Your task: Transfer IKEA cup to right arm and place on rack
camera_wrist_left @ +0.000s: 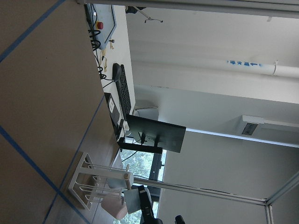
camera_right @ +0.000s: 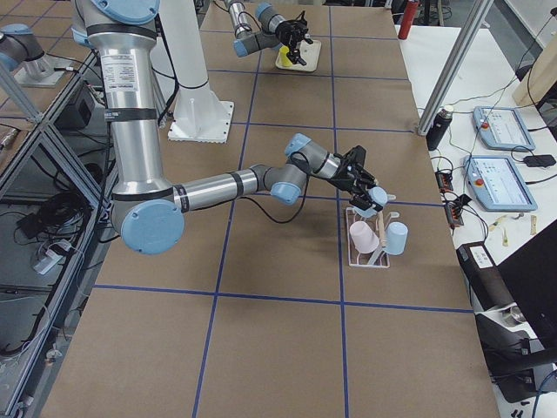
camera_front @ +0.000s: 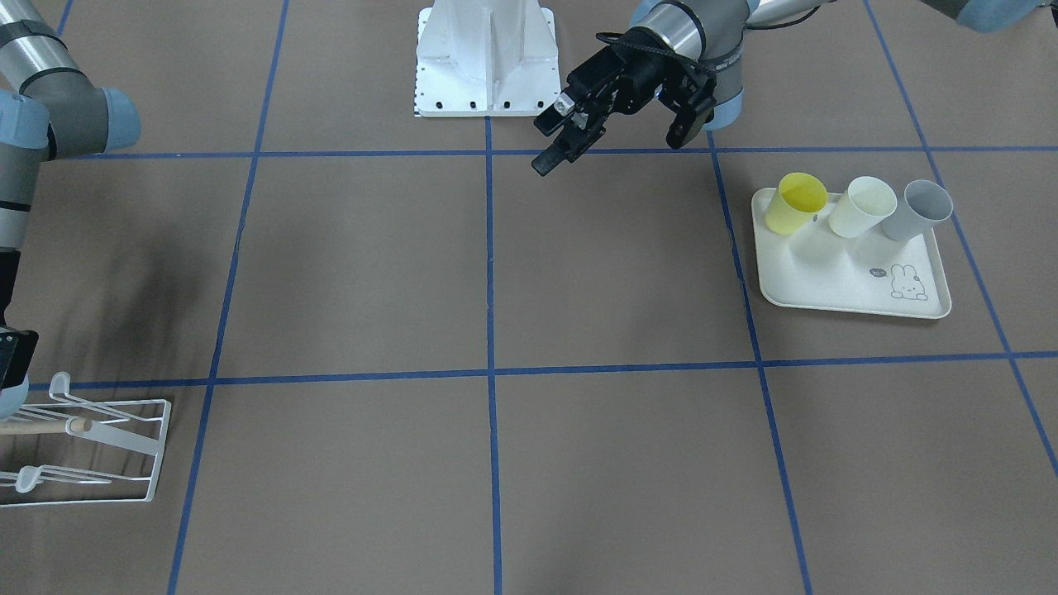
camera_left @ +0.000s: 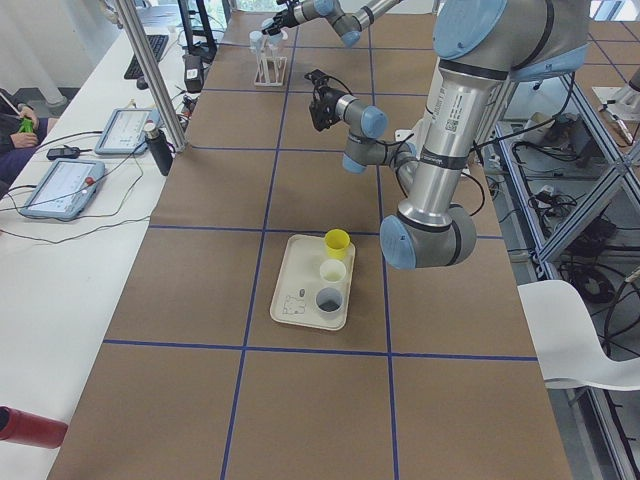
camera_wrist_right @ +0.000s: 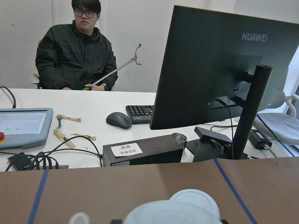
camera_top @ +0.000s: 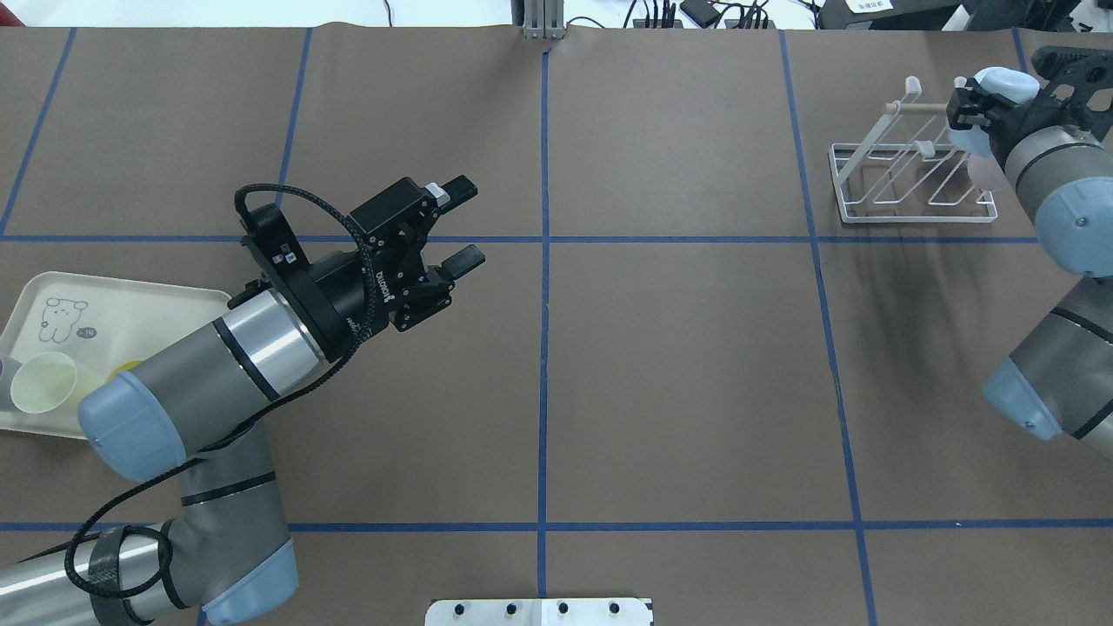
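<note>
While the handover looks complete, the placing is not yet done.

**Front-facing view:** the left gripper (camera_front: 616, 145) hangs empty above the table near the robot's base, jaws wide. Its arm is drawn clear of the tray (camera_front: 835, 293). A yellow cup (camera_front: 795, 202), a cream cup (camera_front: 862, 207) and a grey cup (camera_front: 916, 210) stand there in a row along the rim nearest the robot, presumably stock for later transfers.

**Overhead view:** the right arm (camera_top: 1056, 200) reaches out to the rack (camera_top: 913, 219), wrist bent down. The right gripper (camera_top: 974, 109) appears closed on a pale-blue cup (camera_top: 1004, 87), held over the dowel end of the rack, apparently to line it up with a prong.

**Right-side view:** the held cup sits tipped just above the rack, which already carries a pink cup (camera_right: 361, 235) and another blue cup (camera_right: 396, 237).

**Right wrist view:** a prong tip, another cup and the held cup's round end show at the bottom edge. Whether the held cup touches a prong cannot be told.
</note>
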Robot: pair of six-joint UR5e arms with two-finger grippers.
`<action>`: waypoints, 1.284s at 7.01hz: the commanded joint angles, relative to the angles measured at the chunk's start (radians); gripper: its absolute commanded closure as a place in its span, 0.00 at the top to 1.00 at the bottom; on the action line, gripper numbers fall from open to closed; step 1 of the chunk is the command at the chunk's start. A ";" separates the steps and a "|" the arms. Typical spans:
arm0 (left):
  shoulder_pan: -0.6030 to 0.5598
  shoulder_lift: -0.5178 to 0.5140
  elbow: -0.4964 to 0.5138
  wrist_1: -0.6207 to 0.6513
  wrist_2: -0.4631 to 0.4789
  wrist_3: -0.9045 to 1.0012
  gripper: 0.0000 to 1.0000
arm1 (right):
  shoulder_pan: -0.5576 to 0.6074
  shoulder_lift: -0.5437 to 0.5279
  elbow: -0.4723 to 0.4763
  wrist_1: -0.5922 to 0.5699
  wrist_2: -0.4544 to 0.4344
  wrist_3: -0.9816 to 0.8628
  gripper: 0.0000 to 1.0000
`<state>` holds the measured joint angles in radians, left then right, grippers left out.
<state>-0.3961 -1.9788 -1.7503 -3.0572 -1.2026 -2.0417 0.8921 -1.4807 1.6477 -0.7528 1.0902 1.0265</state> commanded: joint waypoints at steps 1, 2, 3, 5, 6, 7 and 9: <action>-0.001 0.000 0.000 -0.002 -0.002 0.000 1.00 | 0.002 -0.022 0.011 0.044 -0.054 0.001 0.00; -0.001 0.000 0.005 -0.002 -0.002 0.000 1.00 | 0.002 -0.023 0.011 0.047 -0.062 0.003 0.00; -0.001 0.000 0.009 -0.003 -0.002 0.000 1.00 | -0.001 -0.024 0.008 0.047 -0.084 0.004 0.00; -0.001 0.002 0.009 -0.005 -0.002 0.000 1.00 | -0.015 -0.030 0.009 0.055 -0.114 0.006 0.00; -0.001 0.002 0.017 -0.008 -0.003 0.000 1.00 | -0.028 -0.030 0.009 0.055 -0.137 0.006 0.00; -0.001 0.002 0.017 -0.009 -0.003 0.000 1.00 | -0.045 -0.032 0.011 0.056 -0.165 0.007 0.00; -0.001 0.002 0.018 -0.009 -0.003 0.000 1.00 | -0.059 -0.033 0.008 0.056 -0.184 0.007 0.00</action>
<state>-0.3973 -1.9773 -1.7332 -3.0662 -1.2056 -2.0417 0.8400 -1.5127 1.6566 -0.6966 0.9160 1.0337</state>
